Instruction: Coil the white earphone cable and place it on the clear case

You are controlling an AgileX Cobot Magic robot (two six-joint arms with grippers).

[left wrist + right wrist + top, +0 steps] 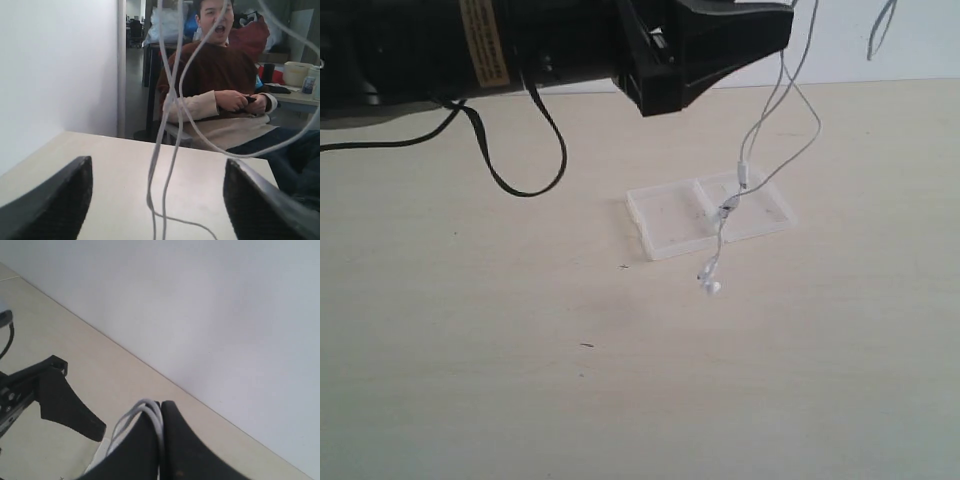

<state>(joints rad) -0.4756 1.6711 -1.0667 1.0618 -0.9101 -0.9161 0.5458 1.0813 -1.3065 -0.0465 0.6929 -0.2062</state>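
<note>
The white earphone cable [752,150] hangs down from beyond the top edge of the exterior view. Its inline piece [743,173] dangles over, and its earbuds [710,283] in front of, the clear case [670,218], which lies open and flat on the table. My right gripper [162,415] is shut on a loop of the cable [150,412]; it is out of the exterior view. My left gripper [157,200] is open, and cable strands [161,150] hang loose between its wide-apart fingers [55,200] without touching them. The left arm [520,40] reaches across above the case.
A thick black robot cable [525,165] loops down from the left arm over the beige table [470,350]. A white wall [210,315] runs along the table's far edge. A seated person [220,75] is beyond the table in the left wrist view.
</note>
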